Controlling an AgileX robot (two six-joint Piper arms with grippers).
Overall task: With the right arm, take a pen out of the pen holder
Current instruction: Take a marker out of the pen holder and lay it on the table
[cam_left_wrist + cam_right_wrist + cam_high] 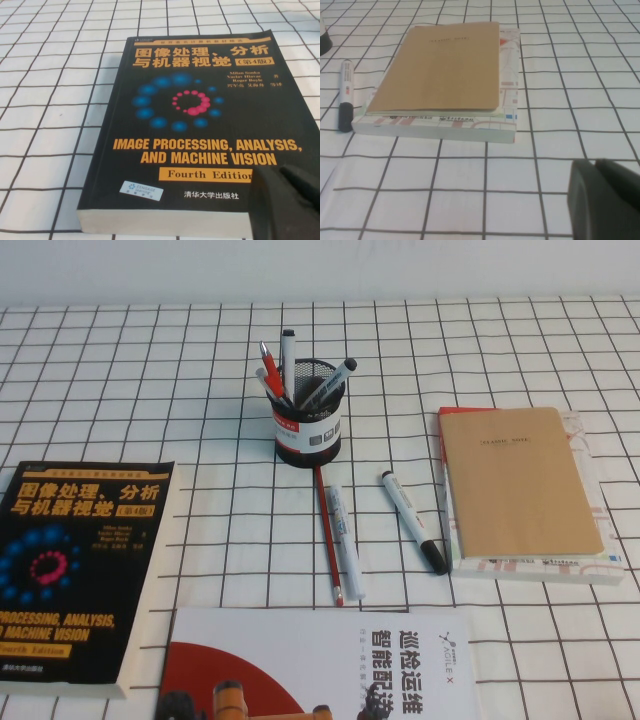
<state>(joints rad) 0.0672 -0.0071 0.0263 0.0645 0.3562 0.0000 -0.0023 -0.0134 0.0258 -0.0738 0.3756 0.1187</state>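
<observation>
Pen holder (308,430), black mesh cup with a red-and-white label band, upright, the item farthest ahead of the right gripper (597,170) and off to its left-arm side; it holds a red pen (267,365), a white marker (288,352) standing cap-up and a second marker (333,377) leaning toward the right arm's side. Right gripper: jaws closed on nothing, low over bare checked tablecloth (485,190), well apart from the holder. Left gripper (280,175): over the near corner of a black textbook (200,130) on image processing; whether it is open or closed cannot be told. Just ahead of the right gripper: a white book (440,127) lying flat, with a tan notebook (445,65) stacked on it, the notebook's edges inside the book's edges on the far and right sides. Beside that stack, on the left-arm side: a black-capped marker (412,522) lying on the cloth, cap end nearer the gripper. Further to that side: a white pen (345,540) and a red pencil (328,535), lying side by side, close together, the pencil's far end reaching up to the holder's base. Near edge of the table, between the two arms: a white booklet (320,660) with a red disc and Chinese title
</observation>
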